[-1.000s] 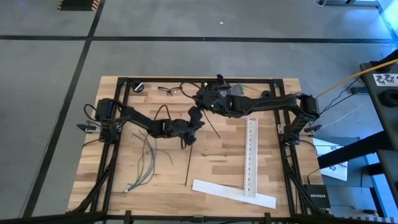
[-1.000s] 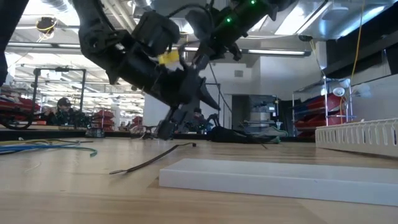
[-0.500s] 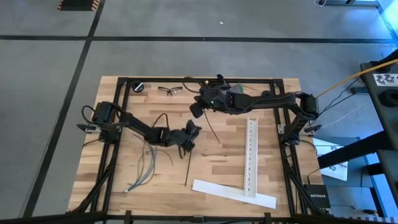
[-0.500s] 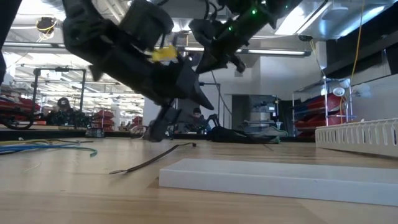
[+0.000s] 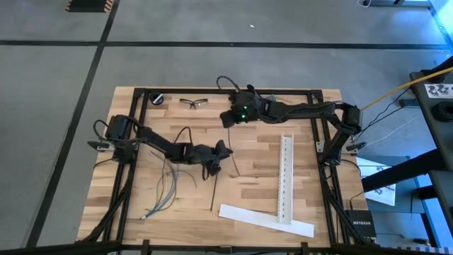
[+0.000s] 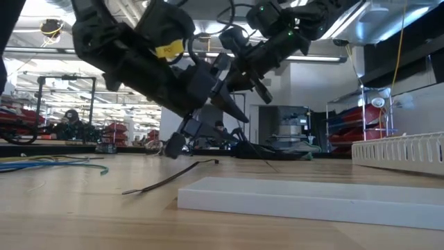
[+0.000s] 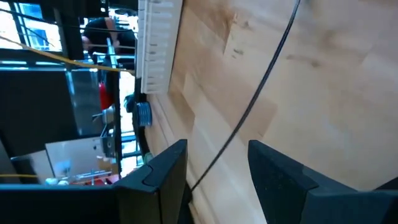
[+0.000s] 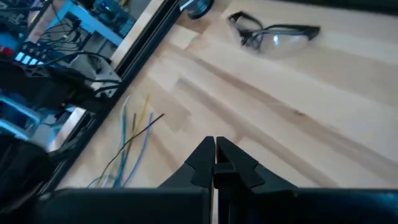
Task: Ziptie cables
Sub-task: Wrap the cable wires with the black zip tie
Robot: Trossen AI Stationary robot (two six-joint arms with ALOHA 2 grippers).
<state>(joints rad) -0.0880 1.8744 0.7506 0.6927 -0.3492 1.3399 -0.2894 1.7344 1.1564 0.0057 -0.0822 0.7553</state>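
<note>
The left gripper (image 5: 211,168) hung partly open over the upper end of one ziptie (image 5: 214,190), gripping nothing. The right gripper (image 5: 225,120) was closed on one end of another ziptie, near the glasses (image 5: 190,103). The cables (image 5: 164,185) lay left of that ziptie on the worktop (image 5: 255,191).

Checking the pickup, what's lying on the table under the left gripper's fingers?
A thin black ziptie runs across bare wood between the open fingers of the left gripper; its near end is hidden behind them.
</note>
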